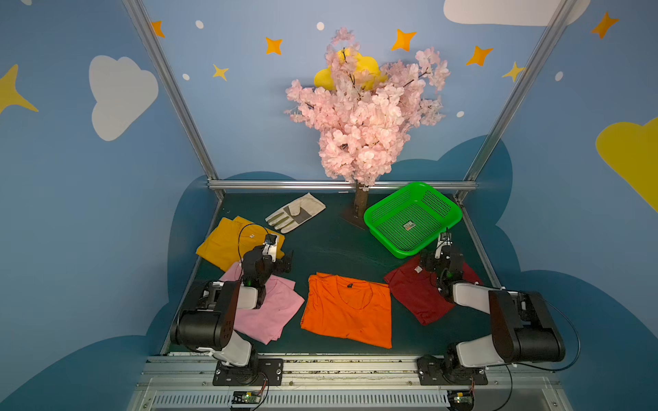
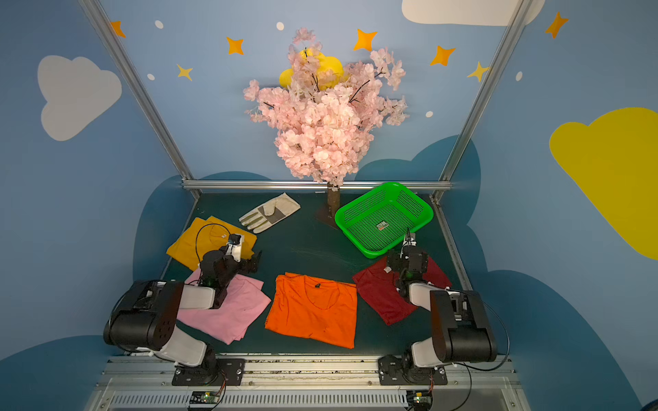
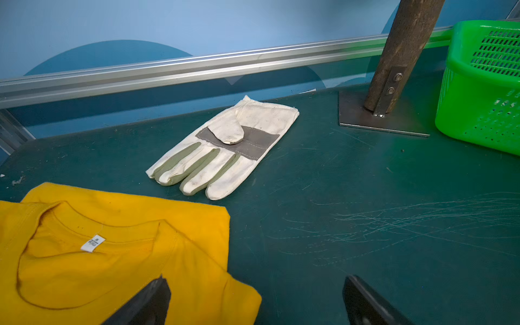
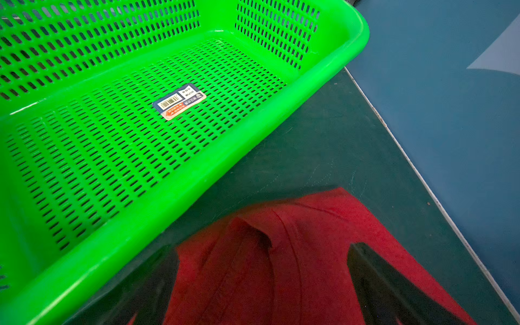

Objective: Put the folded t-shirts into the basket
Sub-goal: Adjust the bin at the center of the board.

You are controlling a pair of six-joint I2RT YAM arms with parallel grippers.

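basket [image 2: 363, 208] back right | orange tee [image 2: 313, 313] centre front | dark red tee [image 2: 377, 295] near basket | glove [image 2: 270, 213] back

basket [image 1: 393, 201] green | tees orange [image 1: 347, 313], red [image 1: 413, 295], pink [image 1: 270, 313], yellow [image 1: 220, 245]

In both top views the left arm [image 1: 217, 313] covered part of the pink shirt [image 1: 274, 316] and an edge of the yellow shirt [image 1: 220, 245], and the right arm [image 1: 498, 313] hid part of the red shirt [image 1: 409, 295]. In the right wrist view the red shirt was blurred and cut off by the edge; the basket [image 4: 225, 160] ran off the edge too. From above, its sticker [image 1: 409, 225] was too small to read.
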